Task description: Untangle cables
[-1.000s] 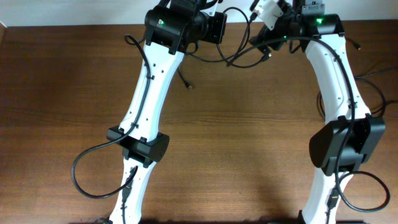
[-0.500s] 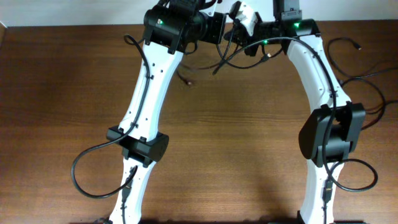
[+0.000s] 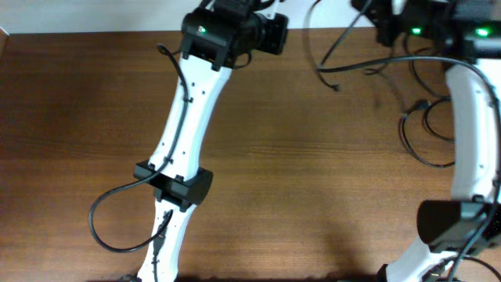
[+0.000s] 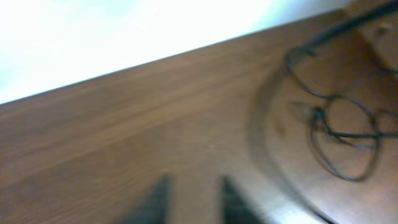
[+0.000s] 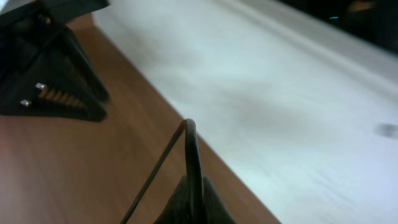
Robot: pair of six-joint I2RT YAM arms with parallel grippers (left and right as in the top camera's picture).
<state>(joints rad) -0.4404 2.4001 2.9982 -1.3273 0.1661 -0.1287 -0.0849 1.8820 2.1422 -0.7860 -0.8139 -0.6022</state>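
Observation:
The cables (image 3: 352, 68) are thin black cords near the table's far right, with loose loops (image 3: 420, 104) lying beside the right arm. In the right wrist view my right gripper (image 5: 191, 186) is shut on one black cable (image 5: 190, 146), which rises from between the fingers. From overhead that gripper (image 3: 376, 12) is at the far edge, with strands trailing down and left. My left gripper (image 3: 275, 33) is at the far centre, apart from the cables. Its blurred fingers (image 4: 155, 202) stand apart over bare wood. Cable loops (image 4: 342, 130) lie to its right.
The table's far edge meets a white wall (image 5: 298, 93). The left arm's black wrist (image 5: 50, 74) shows at the right wrist view's upper left. Thicker black arm cables (image 3: 109, 211) loop beside both arm bases.
The right arm has swung right, carrying the gripped cable away from the left gripper. The left gripper has opened and let the cables go. The cable tangle has shifted right.

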